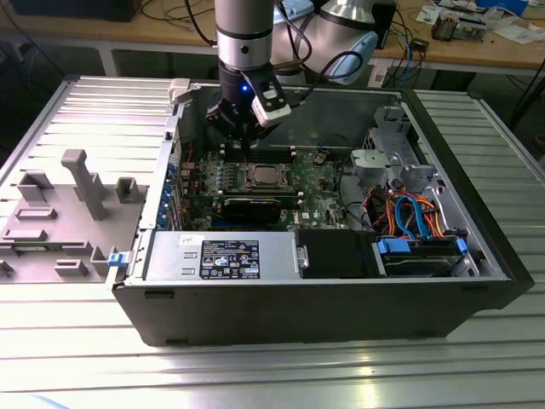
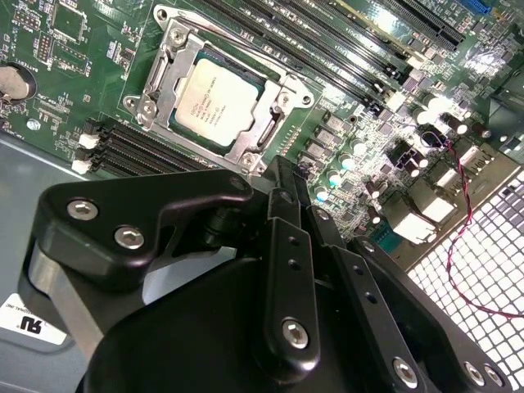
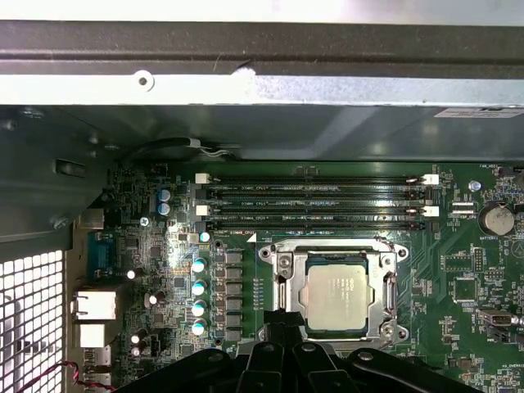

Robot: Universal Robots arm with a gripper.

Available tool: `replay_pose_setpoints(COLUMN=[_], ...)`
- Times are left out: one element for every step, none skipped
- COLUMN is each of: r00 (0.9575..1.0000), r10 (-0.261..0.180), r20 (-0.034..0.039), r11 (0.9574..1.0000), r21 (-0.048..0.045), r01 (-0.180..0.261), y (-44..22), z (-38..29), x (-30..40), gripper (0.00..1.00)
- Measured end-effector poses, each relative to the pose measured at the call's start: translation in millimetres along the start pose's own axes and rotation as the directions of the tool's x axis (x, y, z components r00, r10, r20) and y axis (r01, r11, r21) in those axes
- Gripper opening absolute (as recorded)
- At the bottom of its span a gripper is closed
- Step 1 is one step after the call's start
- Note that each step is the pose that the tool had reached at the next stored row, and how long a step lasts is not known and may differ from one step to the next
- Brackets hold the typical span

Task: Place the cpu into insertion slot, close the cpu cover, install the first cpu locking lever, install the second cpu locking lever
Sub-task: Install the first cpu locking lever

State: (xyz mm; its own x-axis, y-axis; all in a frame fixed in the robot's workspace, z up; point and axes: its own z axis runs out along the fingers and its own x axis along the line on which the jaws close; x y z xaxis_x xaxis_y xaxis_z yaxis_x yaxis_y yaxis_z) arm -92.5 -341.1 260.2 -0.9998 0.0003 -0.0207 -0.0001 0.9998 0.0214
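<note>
The cpu (image 2: 214, 102) (image 3: 338, 299) (image 1: 260, 177), a flat silver-grey square, lies in the insertion slot (image 2: 282, 102) (image 3: 278, 266) on the green motherboard. The cpu cover (image 2: 172, 42) (image 3: 332, 248), a silver frame with a large window, lies flat over the chip's edges. Thin metal levers run along the socket's sides; I cannot tell whether they are latched. My gripper (image 1: 247, 146) (image 2: 274, 168) (image 3: 286, 319) hangs just above one edge of the socket, its black fingers (image 2: 282, 246) pressed together with nothing between them.
Long black memory slots (image 3: 315, 201) run beside the socket. A coin battery (image 3: 495, 219) sits nearby. The open case's walls (image 1: 477, 221) ring the board, with a drive cage and cables (image 1: 409, 213) at the exterior view's right and a power supply (image 1: 221, 256) in front.
</note>
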Motion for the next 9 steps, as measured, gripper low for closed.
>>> replay_pose_setpoints(r00=[1.0000, 1.0000, 1.0000, 1.0000, 1.0000, 1.0000, 1.0000, 1.0000, 1.0000], r10=[0.000, 0.000, 0.000, 0.000, 0.000, 0.000, 0.000, 0.000, 0.000], r20=[0.0000, 0.0000, 0.0000, 0.0000, 0.0000, 0.0000, 0.0000, 0.0000, 0.0000], r11=[1.0000, 1.0000, 1.0000, 1.0000, 1.0000, 1.0000, 1.0000, 1.0000, 1.0000], r21=[0.0000, 0.0001, 0.0001, 0.0000, 0.0000, 0.0000, 0.0000, 0.0001, 0.0001], r01=[0.000, 0.000, 0.000, 0.000, 0.000, 0.000, 0.000, 0.000, 0.000], y=[0.0, -0.1, 0.0, 0.0, 0.0, 0.2, 0.5, 0.9, 1.3], z=[0.0, -0.1, -0.1, -0.1, -0.1, -0.1, -0.1, -0.1, -0.1], x=[0.5, 1.5, 2.7, 4.0, 5.7, 7.3, 8.2, 9.1, 9.6], gripper=[0.11, 0.11, 0.11, 0.11, 0.11, 0.11, 0.11, 0.11, 0.11])
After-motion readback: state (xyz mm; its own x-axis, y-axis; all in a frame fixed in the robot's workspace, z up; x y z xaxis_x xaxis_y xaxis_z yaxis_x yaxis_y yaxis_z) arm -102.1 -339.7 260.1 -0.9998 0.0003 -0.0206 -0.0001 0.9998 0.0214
